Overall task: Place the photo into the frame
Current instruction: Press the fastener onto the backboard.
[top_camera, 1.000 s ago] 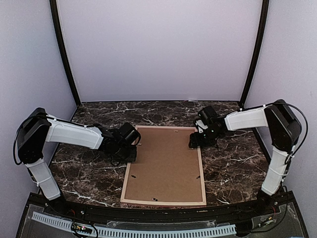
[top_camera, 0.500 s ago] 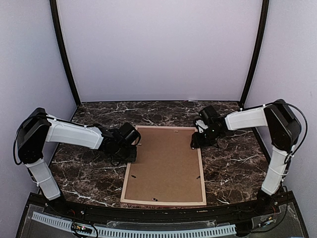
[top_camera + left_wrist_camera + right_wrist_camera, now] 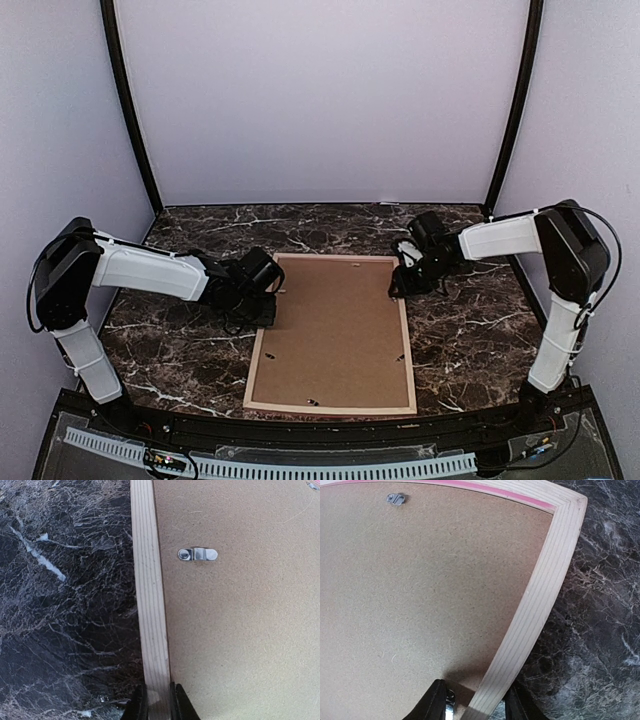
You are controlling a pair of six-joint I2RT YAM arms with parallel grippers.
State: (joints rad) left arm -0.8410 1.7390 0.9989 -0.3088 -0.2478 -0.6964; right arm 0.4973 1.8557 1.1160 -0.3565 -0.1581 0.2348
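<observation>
The frame [image 3: 330, 408] lies face down in the middle of the tabletop [image 3: 180, 350], its long sides running from 12 to 6 o'clock. The brown backing [image 3: 335, 330] fills its opening. The photo shows in none of the views. It may be under the backing or somewhere off camera, and I cannot tell which.

The left hand [image 3: 157, 707] is at about 9 o'clock on the frame. It is nearly closed and pinches the left rail, one finger on the outer edge and one on the backing side. The right hand [image 3: 475, 702] is at about 2 o'clock, just below the far right corner. It is partly open and straddles the right rail. Its inner finger is over the backing near a small metal fitting, its outer finger is over the marble, and a gap shows on the inner side, so it grips nothing yet.

A clip [image 3: 198, 554] near the left rail points inward, away from the wood, which looks unlatched, though I can't be sure.

My reading is that the task is at a backing step, with one hand steadying the frame and the other coming to its rim. If the photo is not inside, nearly everything is left: lifting out the backing, laying the photo in, then closing and clipping.
</observation>
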